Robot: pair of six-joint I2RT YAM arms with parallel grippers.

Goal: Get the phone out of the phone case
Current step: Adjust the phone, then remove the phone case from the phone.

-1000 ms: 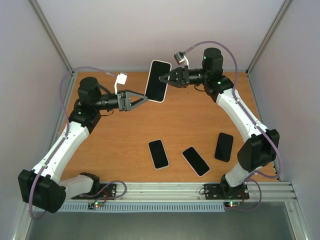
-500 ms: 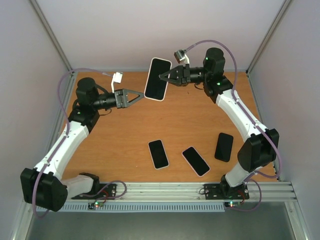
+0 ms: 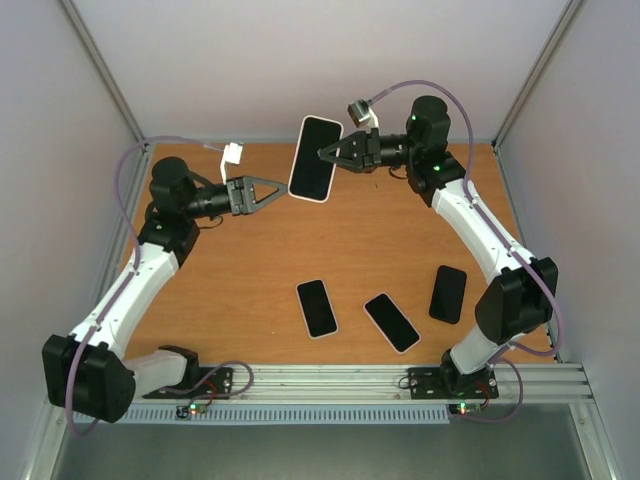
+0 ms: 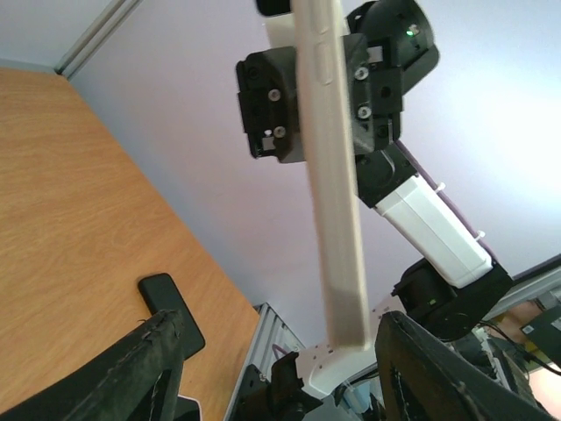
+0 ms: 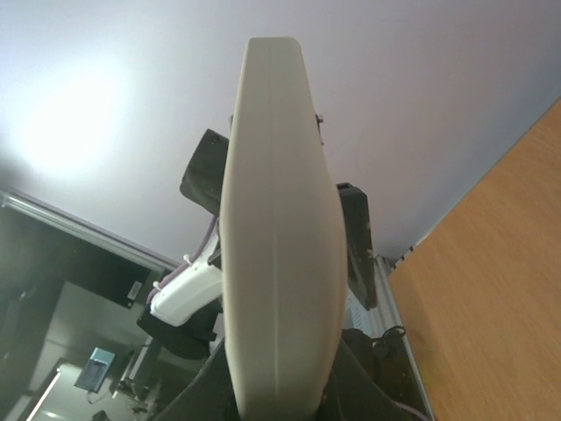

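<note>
A phone point(image 3: 315, 160) with a dark screen sits in a cream-white phone case point(image 4: 337, 219) and is held up in the air over the far part of the table. My right gripper point(image 3: 325, 155) is shut on the case's right edge. In the right wrist view the case's side point(image 5: 276, 219) fills the middle, clamped in my right gripper point(image 5: 276, 386). My left gripper point(image 3: 282, 189) is open just left of the phone's lower corner. In the left wrist view the case's lower end hangs between the spread fingers of my left gripper point(image 4: 280, 360) without touching either one.
Three more phones lie flat on the wooden table point(image 3: 240, 270) near the front: one with a white rim point(image 3: 316, 307), another point(image 3: 391, 322), and a black one point(image 3: 448, 293). Grey walls close in the back and both sides. A metal rail point(image 3: 400, 378) runs along the near edge.
My left gripper has drawn back slightly to the left and its fingers have narrowed a little. The held phone has stayed in place.
</note>
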